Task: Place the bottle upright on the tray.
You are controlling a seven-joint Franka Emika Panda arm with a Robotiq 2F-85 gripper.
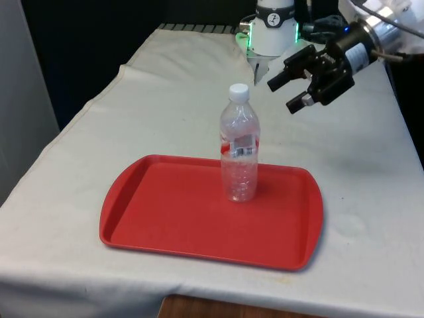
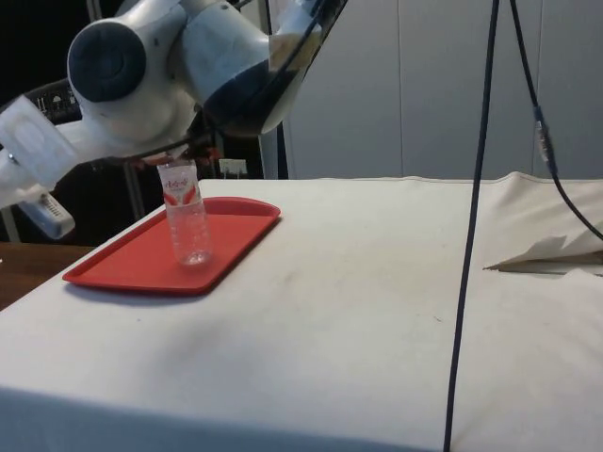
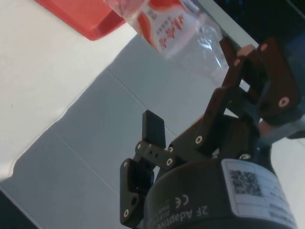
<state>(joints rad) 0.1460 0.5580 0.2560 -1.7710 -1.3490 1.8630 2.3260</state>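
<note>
We observe one clear ribbed plastic bottle (image 1: 239, 146), white-capped, standing upright on one smooth red rounded-corner tray (image 1: 165, 218), while the gripper (image 1: 289, 91), beyond it, spreads its fingers wide, holding nothing.

White rounded arm (image 2: 170, 66), black fingers (image 1: 281, 78), silver wrist band

In the side view the white arm hides the cap and neck of the clear plastic water bottle (image 2: 187, 218). In the wrist view the bottle's base and most of the red plastic tray (image 3: 83, 16) are cut off at the edge, and the cap is behind a gripper finger.
</note>
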